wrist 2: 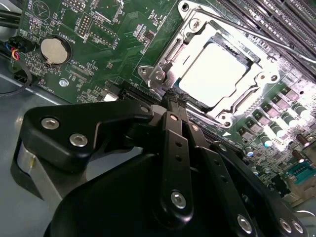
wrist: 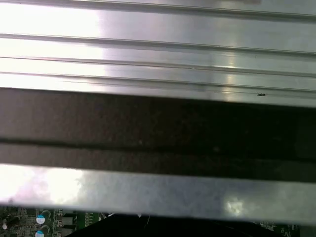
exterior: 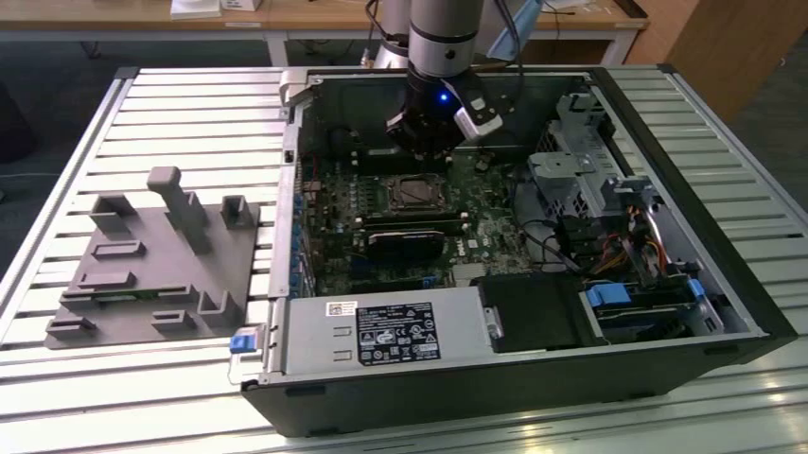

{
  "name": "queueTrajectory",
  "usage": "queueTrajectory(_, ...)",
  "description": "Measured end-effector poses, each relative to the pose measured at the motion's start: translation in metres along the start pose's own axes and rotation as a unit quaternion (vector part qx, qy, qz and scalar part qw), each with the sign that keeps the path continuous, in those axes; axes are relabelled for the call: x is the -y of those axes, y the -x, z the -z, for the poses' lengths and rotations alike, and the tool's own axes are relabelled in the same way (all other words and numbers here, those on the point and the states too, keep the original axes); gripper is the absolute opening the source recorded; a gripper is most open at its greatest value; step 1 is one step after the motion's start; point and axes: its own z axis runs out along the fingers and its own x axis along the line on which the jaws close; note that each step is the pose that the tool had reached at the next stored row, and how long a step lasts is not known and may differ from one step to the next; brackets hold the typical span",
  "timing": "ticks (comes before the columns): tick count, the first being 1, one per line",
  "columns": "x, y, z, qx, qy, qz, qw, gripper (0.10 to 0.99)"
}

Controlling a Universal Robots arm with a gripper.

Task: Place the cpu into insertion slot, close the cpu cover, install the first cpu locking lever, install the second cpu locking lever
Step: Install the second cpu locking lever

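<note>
The cpu lies flat in the insertion slot on the green board, its pale silver face up. The cpu cover is down over it, and the chip shows through the cover's window. A thin locking lever runs along the socket's far side. My gripper is shut, with its two black fingers pressed together. Their tips sit at the socket's near corner, touching or just above its rim, with nothing visible between them. In the exterior view the gripper hangs inside the open case just behind the socket.
Long memory slots lie beyond the socket and a coin battery sits off to the side. A black block lies in front of the socket. The drive cage, the power supply and the case walls hem the board in. A grey fixture stands at the exterior view's left.
</note>
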Motion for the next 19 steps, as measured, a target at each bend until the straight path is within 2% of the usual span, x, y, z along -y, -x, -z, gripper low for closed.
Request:
queueTrajectory(11,0.0032,-0.0001,0.0001,0.0000,0.0000,0.000,1.0000,0.106)
queueTrajectory(19,0.0083,-0.0004,0.0008,-0.0001,-0.0001,0.000,1.0000,0.106)
